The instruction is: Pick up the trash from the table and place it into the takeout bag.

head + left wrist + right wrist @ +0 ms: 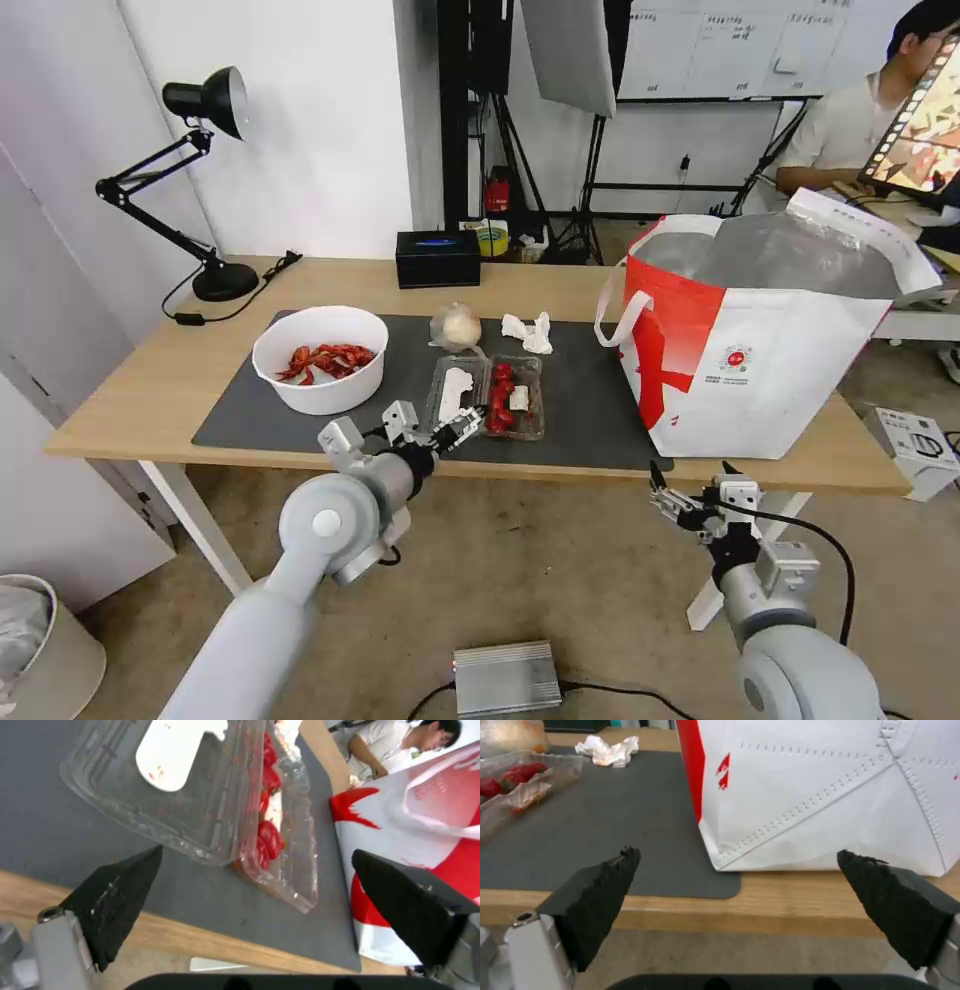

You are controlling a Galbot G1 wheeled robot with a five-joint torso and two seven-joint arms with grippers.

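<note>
1. Farthest left on the dark grey mat (pixel 580 400) sits the white bowl (pixel 320 360), with red crayfish shells (pixel 328 360) heaped inside it.
2. My left gripper (pixel 462 428) hangs over the near edge of the table (pixel 120 400), right at the near end of the clear plastic tray (pixel 487 397). Its fingers (pixel 117 896) are spread wide and hold nothing; in the left wrist view the tray's near corner lies between them, ahead of the tips.
3. The tray lies flat on the mat, with a white piece in its left compartment and strawberries in the right one.
4. Behind the tray, the balled clear plastic bag (pixel 456 326) rests at the mat's far edge; I can't quite make out what is inside it.
5. Just right of that ball lies the crumpled white tissue (pixel 528 333), also on the mat.
6. The takeout bag (pixel 760 350) stands upright at the right end of the table, mouth open and foil lining showing, its near left corner on the mat.
7. My right gripper (pixel 688 490) waits just above the table's front edge, in front of the bag, wide open and empty.
</note>
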